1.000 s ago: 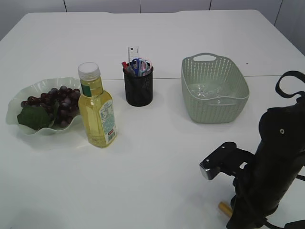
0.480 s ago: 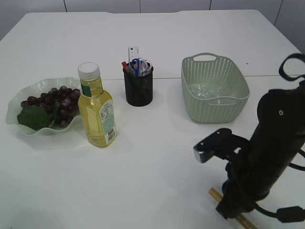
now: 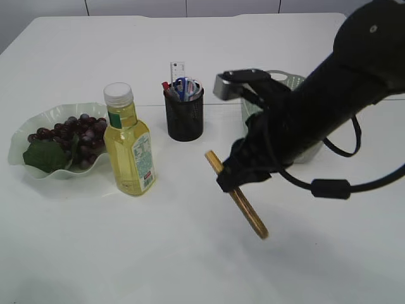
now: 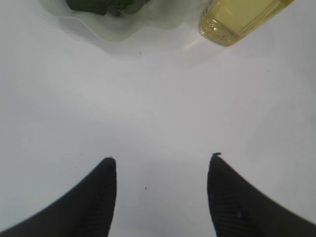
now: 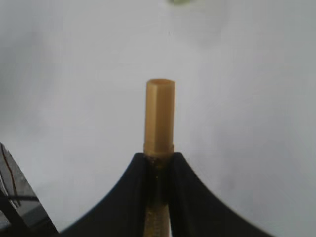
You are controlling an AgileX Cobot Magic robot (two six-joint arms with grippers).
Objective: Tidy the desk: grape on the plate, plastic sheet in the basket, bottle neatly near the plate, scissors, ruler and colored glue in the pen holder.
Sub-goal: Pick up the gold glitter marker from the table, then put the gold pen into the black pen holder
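White tabletop [image 3: 190, 253]. Glue [image 3: 236, 195], a light, stiff, slick stick, is pinched near its upper end by the right gripper [image 3: 235, 180], tilted; a firm hold suits it. Left gripper [image 4: 162, 168] is spread, empty.

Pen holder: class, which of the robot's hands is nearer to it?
Right. The right hand, gripping the glue stick, hangs in front of the pen holder, slightly to its right; the left hand hovers near the bottle.
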